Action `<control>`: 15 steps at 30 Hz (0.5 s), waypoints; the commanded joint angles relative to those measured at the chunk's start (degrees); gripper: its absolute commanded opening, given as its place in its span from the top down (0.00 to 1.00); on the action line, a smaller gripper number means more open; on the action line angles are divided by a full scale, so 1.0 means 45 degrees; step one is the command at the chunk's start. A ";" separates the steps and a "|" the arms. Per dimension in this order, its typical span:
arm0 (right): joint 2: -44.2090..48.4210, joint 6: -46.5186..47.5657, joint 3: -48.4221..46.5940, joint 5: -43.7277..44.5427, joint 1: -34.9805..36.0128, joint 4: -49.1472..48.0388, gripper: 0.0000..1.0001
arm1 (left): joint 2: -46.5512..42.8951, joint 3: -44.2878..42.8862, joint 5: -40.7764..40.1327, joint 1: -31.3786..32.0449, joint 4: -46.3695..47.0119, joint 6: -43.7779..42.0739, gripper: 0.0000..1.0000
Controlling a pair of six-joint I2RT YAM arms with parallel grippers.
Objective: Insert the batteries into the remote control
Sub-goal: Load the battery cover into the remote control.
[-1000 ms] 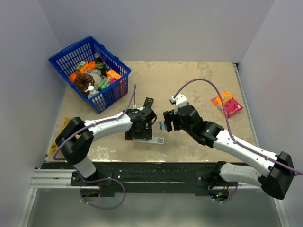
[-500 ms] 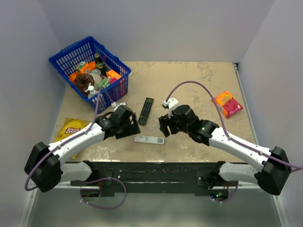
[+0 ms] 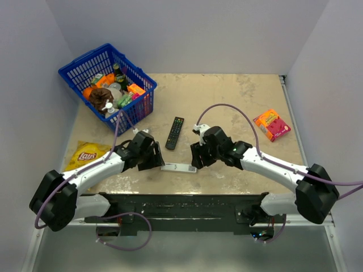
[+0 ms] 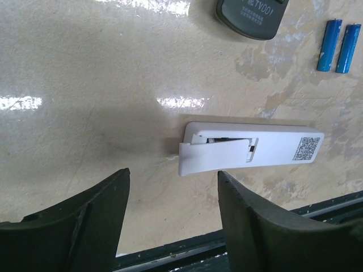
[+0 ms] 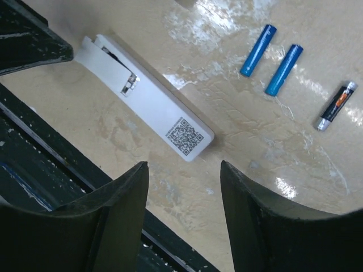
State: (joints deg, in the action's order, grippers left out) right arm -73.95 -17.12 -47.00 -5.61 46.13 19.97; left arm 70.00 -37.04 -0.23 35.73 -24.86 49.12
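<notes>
From above, the white remote (image 3: 178, 168) is lying close to the near edge of the worktop (image 3: 238, 96), about midway along it and parallel to it. The left arm (image 3: 108, 164) is angling in from the left edge, with the left jaws hanging just beside the remote's left end. The right arm (image 3: 266, 164) is angling in from the right, with the right jaws hanging over the remote's right end. A black remote (image 3: 174, 132) is lying just beyond the white one. A blue basket (image 3: 85, 59) of packets is sitting in the far left corner, a crisp bag (image 3: 88, 154) is lying by the left edge, and an orange-and-pink packet (image 3: 271, 124) is lying towards the right edge.

In the left wrist view, the left jaws are standing partly open and gripping nothing, with bare worktop between them. The white remote (image 4: 266, 150) is lying back-up just past their tips. Its battery cover (image 4: 218, 158) is sitting askew at one end, and a code sticker (image 4: 306, 148) is showing at the other. Two blue batteries (image 4: 329, 37) are lying side by side beyond it, near the black remote (image 4: 252, 14).

In the right wrist view, the right jaws are also standing partly open and empty. The white remote (image 5: 150, 96) is lying diagonally ahead of them. The blue batteries (image 5: 258, 42) are lying beyond it, with a dark battery (image 5: 336, 106) lying a little apart from them.
</notes>
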 commanded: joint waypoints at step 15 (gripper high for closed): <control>-0.1866 -0.2307 0.1070 -0.2153 -0.1052 -0.1799 0.49 | 0.0968 0.0223 0.1321 -0.0185 0.1638 -0.1111 0.41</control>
State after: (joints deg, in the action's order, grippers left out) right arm -81.25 -25.78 -42.81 -12.95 41.56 15.70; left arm 73.43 -36.38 4.58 35.24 -19.05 45.87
